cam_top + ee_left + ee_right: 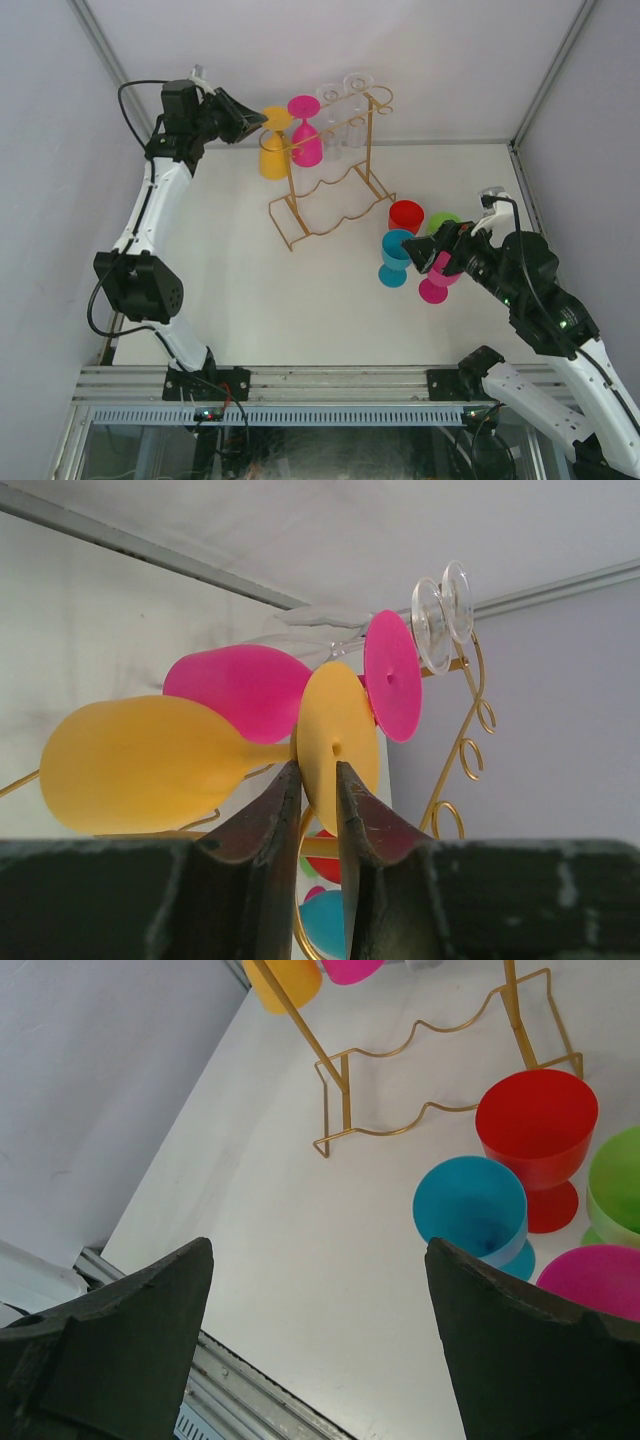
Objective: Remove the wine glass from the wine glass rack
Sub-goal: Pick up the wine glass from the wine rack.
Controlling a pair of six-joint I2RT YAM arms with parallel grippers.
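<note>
The yellow wine glass (pixel 150 765) hangs upside down at the near end of the gold wire wine glass rack (pixel 345 1090), its round foot resting on the top rails. We see the left gripper (pixel 318 780) at that foot. Its jaws are drawn narrow, one on each side of the foot's rim, and we cannot tell whether they press it. Just beyond the jaws hangs a pink wine glass (pixel 250 685), then two clear glasses (pixel 440 620). The right gripper (pixel 318 1260) hovers with jaws spread wide and nothing between them. Ahead of its right jaw, a blue glass (pixel 470 1205), a red glass (pixel 537 1110), a green glass (pixel 620 1180) and a second pink glass (pixel 595 1280) cluster on the white table (pixel 250 1210), near the rack's base.
</note>
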